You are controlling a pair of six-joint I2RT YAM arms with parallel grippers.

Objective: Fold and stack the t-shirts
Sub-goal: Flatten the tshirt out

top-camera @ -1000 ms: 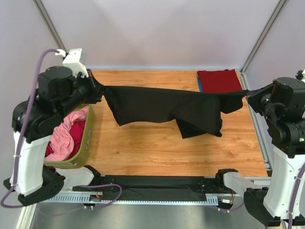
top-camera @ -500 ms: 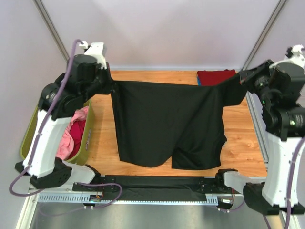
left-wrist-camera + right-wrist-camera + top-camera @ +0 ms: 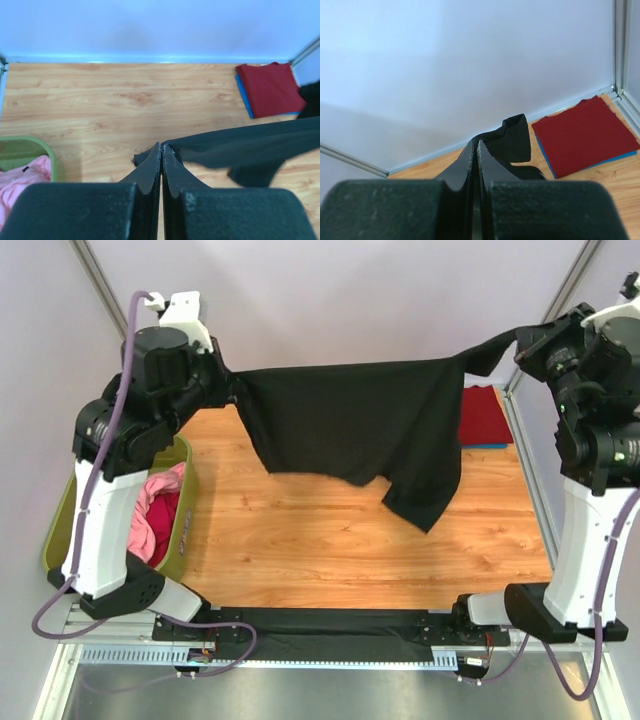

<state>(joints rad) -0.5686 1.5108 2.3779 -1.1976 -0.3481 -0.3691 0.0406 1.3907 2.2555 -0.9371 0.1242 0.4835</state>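
a wood-grain table point(image 3: 300, 540) is seen, closed in by pale lilac walls point(image 3: 350, 300), with grey metal posts point(image 3: 105, 290) at the far corners. an olive-green bin point(image 3: 186, 515) is set at the table's left edge, and a pink t-shirt point(image 3: 148, 512) is heaped inside it over some magenta cloth point(image 3: 166, 530). at the far right corner a folded dark red t-shirt point(image 3: 483, 412) is laid on a folded blue t-shirt point(image 3: 485, 446), of which only an edge is shown.

the full spread of the black t-shirt point(image 3: 350, 420) is given by the top view alone. it is hung in the air over the far half of the table, stretched between the two claws, with its lower part drooping to a point right of centre. whether that tip touches the wood cannot be told. in the left wrist view only a taut black band is shown, running rightward from the fingertips, with the bin's rim at lower left. in the right wrist view a bunched black fold is shown just past the fingertips, and the red-on-blue stack is seen near the wall.

both arms are reared high, with the wrists turned inward toward each other. the left claw point(image 3: 228, 388) is clenched on the black t-shirt's left end and the right claw point(image 3: 512, 340) on its right end. the jaws are pressed together in both wrist views.
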